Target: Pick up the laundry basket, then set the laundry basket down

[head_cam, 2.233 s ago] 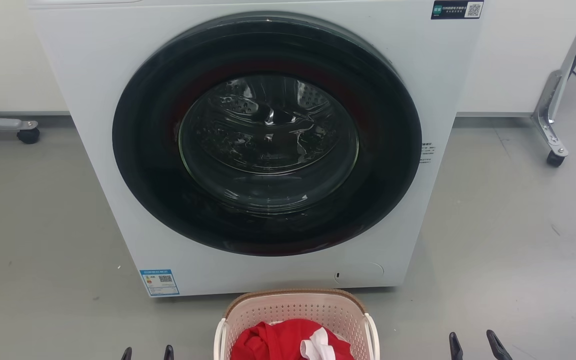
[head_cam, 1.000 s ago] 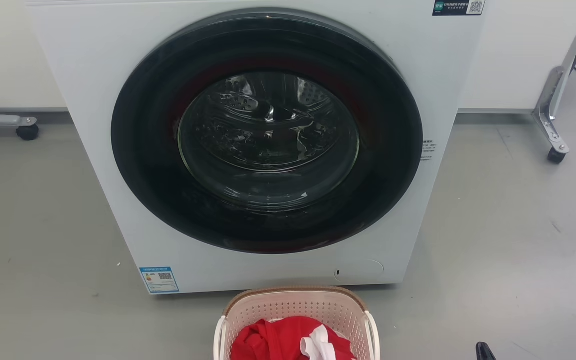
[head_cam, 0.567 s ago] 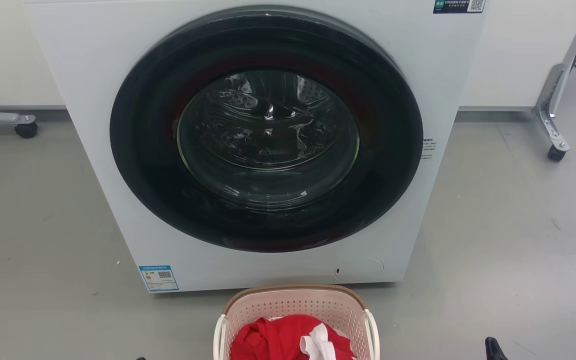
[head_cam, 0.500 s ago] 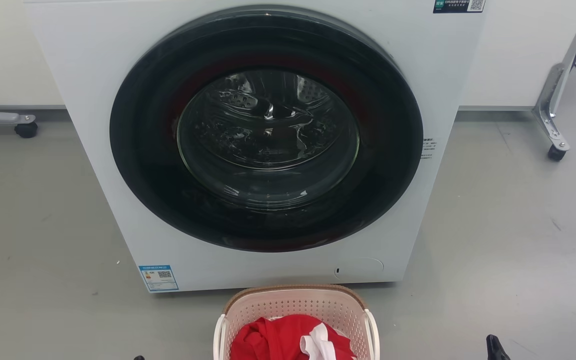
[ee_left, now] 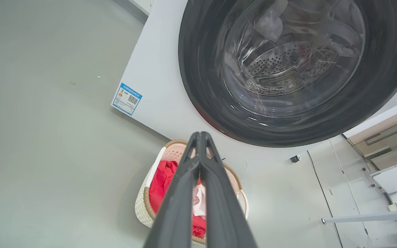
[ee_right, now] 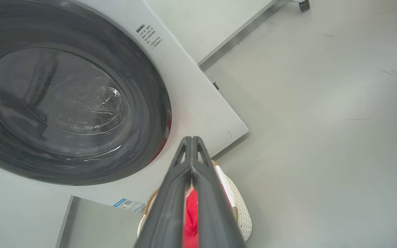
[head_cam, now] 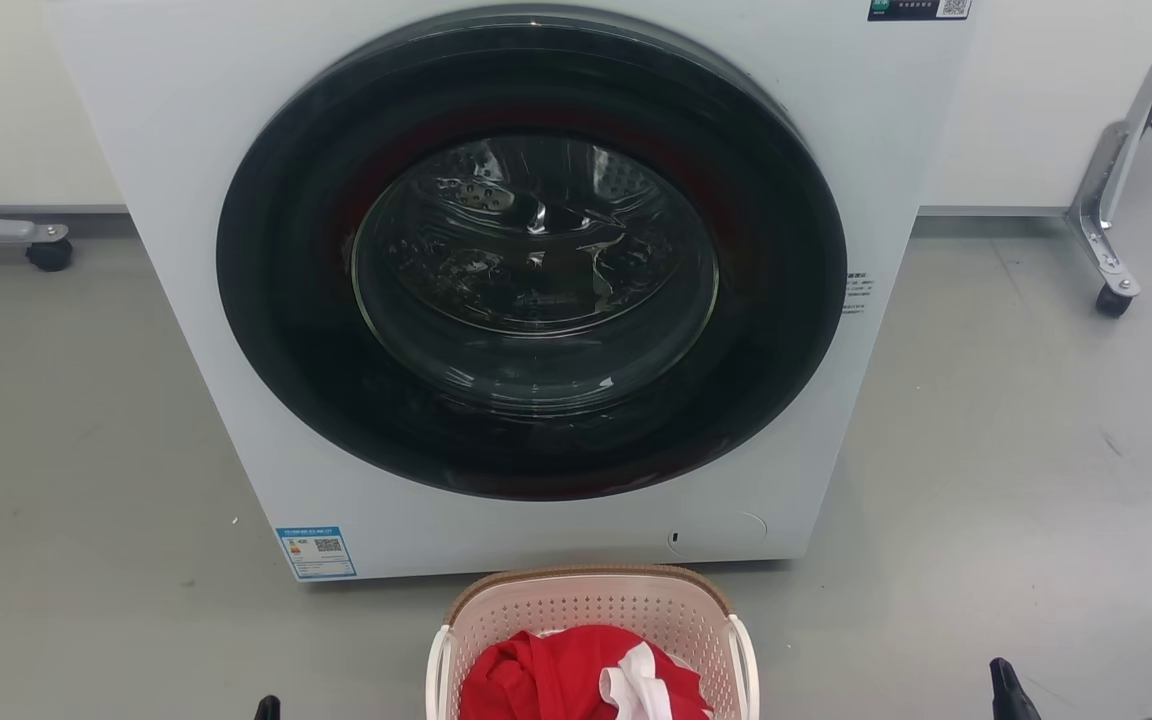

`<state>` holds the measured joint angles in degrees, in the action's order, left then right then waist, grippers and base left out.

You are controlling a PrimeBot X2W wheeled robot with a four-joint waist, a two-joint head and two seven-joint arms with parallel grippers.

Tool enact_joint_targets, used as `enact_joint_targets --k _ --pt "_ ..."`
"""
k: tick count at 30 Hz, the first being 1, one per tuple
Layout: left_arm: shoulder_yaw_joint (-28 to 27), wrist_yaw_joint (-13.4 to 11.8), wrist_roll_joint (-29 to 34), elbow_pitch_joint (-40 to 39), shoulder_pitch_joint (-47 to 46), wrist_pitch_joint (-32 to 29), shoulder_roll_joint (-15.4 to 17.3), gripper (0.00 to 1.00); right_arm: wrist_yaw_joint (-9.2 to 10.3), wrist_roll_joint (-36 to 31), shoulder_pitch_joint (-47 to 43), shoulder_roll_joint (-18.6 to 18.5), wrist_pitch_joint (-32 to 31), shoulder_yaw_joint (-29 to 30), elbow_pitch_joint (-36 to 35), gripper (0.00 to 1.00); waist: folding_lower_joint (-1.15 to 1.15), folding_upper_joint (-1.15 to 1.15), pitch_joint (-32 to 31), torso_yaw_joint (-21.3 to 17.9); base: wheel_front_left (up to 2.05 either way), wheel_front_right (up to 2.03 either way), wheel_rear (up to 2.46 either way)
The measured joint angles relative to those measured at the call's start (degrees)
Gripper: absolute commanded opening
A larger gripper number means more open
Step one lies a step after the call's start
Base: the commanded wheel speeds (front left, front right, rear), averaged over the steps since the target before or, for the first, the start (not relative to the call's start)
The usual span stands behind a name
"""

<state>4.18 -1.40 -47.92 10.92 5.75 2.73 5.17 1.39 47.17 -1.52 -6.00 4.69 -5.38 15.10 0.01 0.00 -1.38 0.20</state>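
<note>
The basket (head_cam: 591, 600) stands on the grey floor (head_cam: 986, 480) just in front of the washer (head_cam: 186, 150), below its round dark door (head_cam: 276, 300). A red cloth (head_cam: 526, 680) lies heaped in it, with a white cloth (head_cam: 636, 685) on top. The left gripper (ee_left: 200, 135) is off to the basket's left, its two fingers pressed together at the tips with nothing between them. The right gripper (ee_right: 191, 138) is off to the right, likewise closed tip to tip and empty. Neither touches the basket. In the head view a dark fingertip shows on each side along the bottom edge, apart from the white handles (head_cam: 742, 650)
</note>
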Motion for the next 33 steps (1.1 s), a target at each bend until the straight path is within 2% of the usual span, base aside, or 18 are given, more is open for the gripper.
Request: enact_joint_targets --k 33 --pt "-5.45 4.97 -24.95 3.45 -5.75 -5.43 -1.57 0.00 -4.72 25.66 3.56 2.05 -6.54 7.54 1.13 0.00 0.00 0.00 0.87 -0.12 0.00 0.00 0.00"
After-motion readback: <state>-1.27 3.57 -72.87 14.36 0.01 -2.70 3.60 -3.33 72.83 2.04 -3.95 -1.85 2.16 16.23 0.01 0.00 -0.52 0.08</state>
